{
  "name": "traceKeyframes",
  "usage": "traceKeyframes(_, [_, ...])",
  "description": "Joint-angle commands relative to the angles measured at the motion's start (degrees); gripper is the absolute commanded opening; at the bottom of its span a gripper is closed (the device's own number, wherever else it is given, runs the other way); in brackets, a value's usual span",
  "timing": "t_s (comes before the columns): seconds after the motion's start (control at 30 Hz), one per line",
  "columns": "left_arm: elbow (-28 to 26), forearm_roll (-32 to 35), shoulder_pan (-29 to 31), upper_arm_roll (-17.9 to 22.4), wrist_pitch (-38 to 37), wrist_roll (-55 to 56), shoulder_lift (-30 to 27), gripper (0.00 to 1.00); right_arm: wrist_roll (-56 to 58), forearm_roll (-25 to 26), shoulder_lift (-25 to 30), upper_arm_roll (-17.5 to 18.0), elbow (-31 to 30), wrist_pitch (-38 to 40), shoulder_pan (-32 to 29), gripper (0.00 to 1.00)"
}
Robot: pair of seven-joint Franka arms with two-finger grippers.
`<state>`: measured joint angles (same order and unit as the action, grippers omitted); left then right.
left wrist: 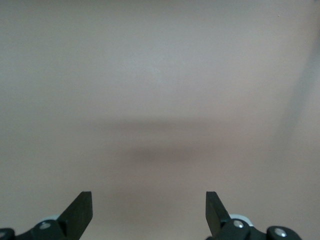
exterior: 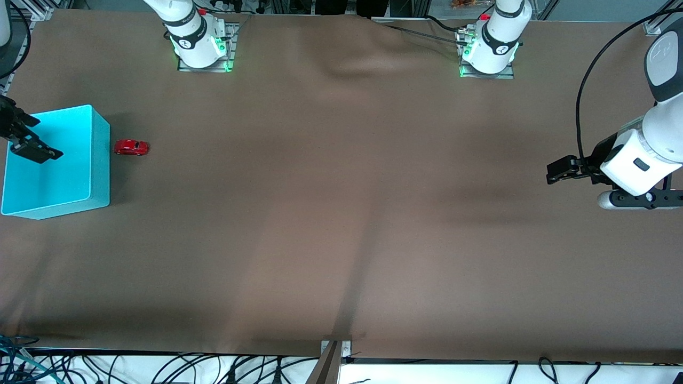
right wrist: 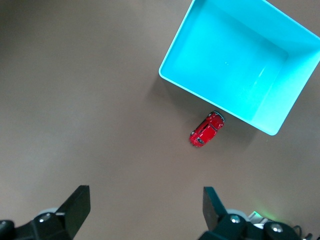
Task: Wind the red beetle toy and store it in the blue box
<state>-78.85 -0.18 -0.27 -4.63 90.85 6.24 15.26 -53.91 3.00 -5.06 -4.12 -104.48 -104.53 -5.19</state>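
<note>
The red beetle toy [exterior: 131, 147] [right wrist: 206, 129] stands on its wheels on the brown cloth, close beside the blue box [exterior: 64, 181] [right wrist: 235, 65] on the side toward the left arm's end, not touching it. The box is open-topped and holds nothing, at the right arm's end of the table. My right gripper [exterior: 49, 138] [right wrist: 146, 197] hangs open and empty high over bare cloth beside the box. My left gripper [exterior: 552, 172] [left wrist: 149, 205] waits open and empty over bare cloth at the left arm's end.
A brown cloth [exterior: 341, 213] covers the whole table, with a raised wrinkle [exterior: 347, 64] between the two arm bases [exterior: 200, 45] [exterior: 488, 50]. Loose cables [exterior: 160, 368] lie along the table's edge nearest the front camera.
</note>
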Motion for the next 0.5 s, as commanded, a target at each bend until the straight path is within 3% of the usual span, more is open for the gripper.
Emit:
traceKeyframes(0.0, [0.89,0.18,0.45,0.41,-1.12,-1.40,-0.41,1.00,-1.90,-0.72,3.47,-1.15,-7.13,-4.63,-0.35,1.00])
traceKeyframes(0.47, [0.97,-0.17,-0.25,-0.38,-1.20,-1.31,-0.93,1.00,-2.51,-0.98,4.44,-3.62,-15.22,-11.66,-0.35,1.00])
